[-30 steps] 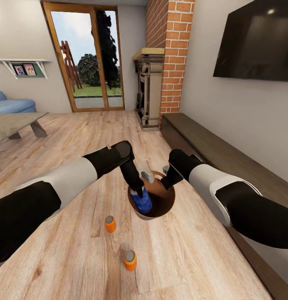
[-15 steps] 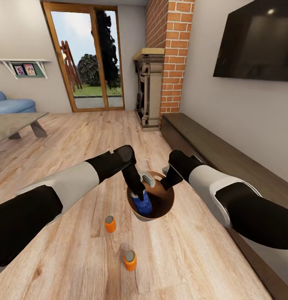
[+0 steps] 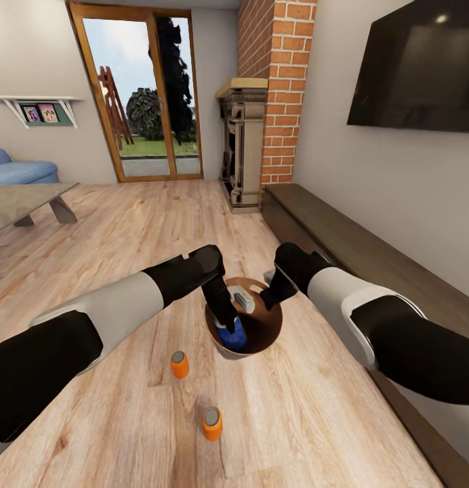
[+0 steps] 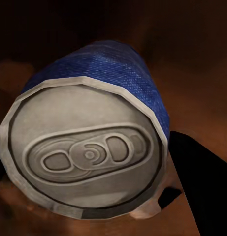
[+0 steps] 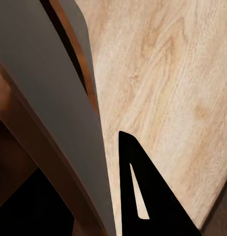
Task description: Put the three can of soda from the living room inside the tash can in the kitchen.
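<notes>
Inside the trash can (image 3: 275, 333): left hand (image 3: 229, 324) grips blue can (image 3: 232, 337); right hand (image 3: 268, 288) clamps the rim.

Head camera overlooks the bin (image 3: 248, 335); both wrist cameras view it close.

pale bin wall (image 5: 54, 118) between dark fingers (image 5: 143, 196), over plank floor (image 5: 167, 73)

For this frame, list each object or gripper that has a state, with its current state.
blue soda can: inside the trash can, held by the left gripper
trash can: upright on the floor, rim gripped by the right gripper
two orange soda cans: upright on the floor, outside the trash can
left gripper: shut on the blue soda can
right gripper: shut on the trash can rim
</notes>
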Controlling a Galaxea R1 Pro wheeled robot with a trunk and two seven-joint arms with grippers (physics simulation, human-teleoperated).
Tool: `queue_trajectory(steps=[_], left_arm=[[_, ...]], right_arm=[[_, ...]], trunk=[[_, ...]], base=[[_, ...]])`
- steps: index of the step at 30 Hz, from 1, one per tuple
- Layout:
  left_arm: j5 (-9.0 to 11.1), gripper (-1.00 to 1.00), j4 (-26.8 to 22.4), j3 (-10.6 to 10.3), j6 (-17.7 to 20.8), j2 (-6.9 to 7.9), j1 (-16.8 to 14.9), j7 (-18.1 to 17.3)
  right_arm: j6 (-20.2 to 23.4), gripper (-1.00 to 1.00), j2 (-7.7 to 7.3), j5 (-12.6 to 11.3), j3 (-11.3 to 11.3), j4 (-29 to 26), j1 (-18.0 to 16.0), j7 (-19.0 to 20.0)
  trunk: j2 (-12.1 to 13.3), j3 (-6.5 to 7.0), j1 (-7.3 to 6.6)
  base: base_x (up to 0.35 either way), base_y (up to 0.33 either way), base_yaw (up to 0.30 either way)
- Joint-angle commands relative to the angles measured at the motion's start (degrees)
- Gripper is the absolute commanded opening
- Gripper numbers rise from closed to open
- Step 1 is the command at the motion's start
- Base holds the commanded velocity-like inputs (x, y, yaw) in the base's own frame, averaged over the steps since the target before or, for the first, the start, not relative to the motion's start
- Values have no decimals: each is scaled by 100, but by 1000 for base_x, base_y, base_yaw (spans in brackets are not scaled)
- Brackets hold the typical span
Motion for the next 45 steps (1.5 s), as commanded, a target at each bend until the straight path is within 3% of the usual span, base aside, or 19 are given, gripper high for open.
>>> queue_trajectory(steps=[1,11,17,18,35,38,39,41,42,45], left_arm=[[-97,-100,206,-22,0,3,7,23],[-104,-100,210,-21,0,3,42,77],[-87,-100,209,-15,0,3,72,302],[-87,100,210,-14,0,3,76,312],[-89,100,194,58,-213,77,98,369],[-78,100,-104,246,-205,104,101,345],[-100,100,-481,520,-173,138,102,336],[-97,100,-961,823,-98,390,102,322],[-91,100,-1213,905,-23,548,102,317],[-81,100,-1611,981,0,816,102,300]], right_arm=[[42,-100,1,-224,-201,-7,-7,26],[42,-100,1,-238,-206,-6,-5,222],[42,-100,1,-248,-206,-6,-5,310],[42,-100,1,-249,-206,-6,-5,313],[42,-100,1,-243,-200,20,-5,324],[42,-100,1,-242,-200,42,-1,324],[42,-100,1,-242,-199,53,1,322],[42,-100,1,-241,-198,62,3,318],[42,-100,1,-241,-198,66,3,315],[42,-100,1,-241,-201,74,3,306]], trunk=[[0,1,-1],[0,1,-1],[0,1,-1],[0,1,-1],[0,1,-1],[0,1,-1],[0,1,-1],[0,1,-1],[0,1,-1],[0,1,-1]], base=[[0,0,0],[0,0,0],[0,0,0],[0,0,0],[0,0,0],[0,0,0],[0,0,0],[0,0,0],[0,0,0],[0,0,0]])
